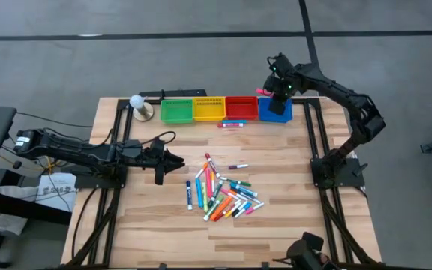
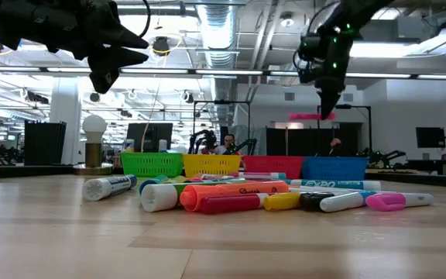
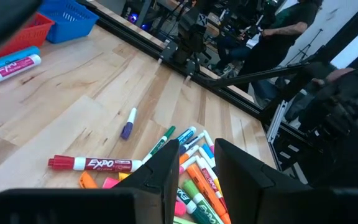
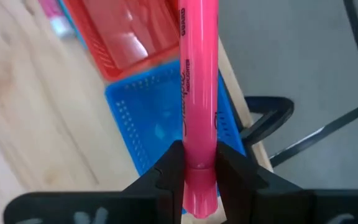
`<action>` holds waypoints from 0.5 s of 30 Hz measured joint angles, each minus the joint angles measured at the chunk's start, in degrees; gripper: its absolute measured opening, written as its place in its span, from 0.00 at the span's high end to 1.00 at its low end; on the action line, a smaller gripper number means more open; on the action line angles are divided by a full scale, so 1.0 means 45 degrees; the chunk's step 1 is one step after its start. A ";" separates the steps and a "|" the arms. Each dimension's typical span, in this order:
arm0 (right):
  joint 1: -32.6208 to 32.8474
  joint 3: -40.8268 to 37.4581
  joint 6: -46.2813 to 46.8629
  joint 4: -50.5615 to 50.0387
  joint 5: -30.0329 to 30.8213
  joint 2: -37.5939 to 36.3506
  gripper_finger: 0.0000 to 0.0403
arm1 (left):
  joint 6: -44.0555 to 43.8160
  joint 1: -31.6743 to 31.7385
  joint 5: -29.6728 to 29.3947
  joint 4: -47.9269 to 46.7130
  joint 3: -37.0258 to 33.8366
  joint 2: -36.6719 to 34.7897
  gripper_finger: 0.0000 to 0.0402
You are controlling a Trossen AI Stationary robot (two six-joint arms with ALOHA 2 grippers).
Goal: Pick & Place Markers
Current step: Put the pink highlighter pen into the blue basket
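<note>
Many markers (image 1: 222, 193) litter wooden table (image 1: 156, 225); right end effector (image 4: 193, 163) pinches pink marker (image 4: 199, 81).

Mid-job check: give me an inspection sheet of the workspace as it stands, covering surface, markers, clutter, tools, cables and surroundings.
Surface: wooden table, dry, undamaged.
Job's things: loose pile of markers at table centre; one purple-capped marker apart from it; two markers lying before the red bin.
Clutter: green bin, yellow bin, blue bin in a row with the red; a bulb on a stand at the row's left end.
Tools: right tool shut on a pink marker, above the blue bin; left tool open, beside the pile.
Cables: black cable looped on the table near the left arm.
Surroundings: people seated behind the table.
</note>
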 joint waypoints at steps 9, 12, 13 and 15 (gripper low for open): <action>-0.0730 -0.2334 -0.0552 0.1433 0.0059 0.0010 0.84 | -0.0008 0.0005 -0.0193 -0.0006 0.0002 0.0001 0.75; -0.0756 -0.2896 -0.0670 0.1658 0.0165 0.0010 0.84 | -0.0011 0.0005 -0.0189 -0.0006 0.0000 0.0002 0.75; -0.0756 -0.2989 -0.0684 0.1691 0.0204 0.0010 0.84 | -0.0012 0.0004 -0.0192 -0.0006 0.0003 0.0000 0.75; -0.0752 -0.3046 -0.0684 0.1767 0.0199 0.0010 0.84 | -0.0013 0.0005 -0.0190 -0.0010 0.0005 0.0000 0.75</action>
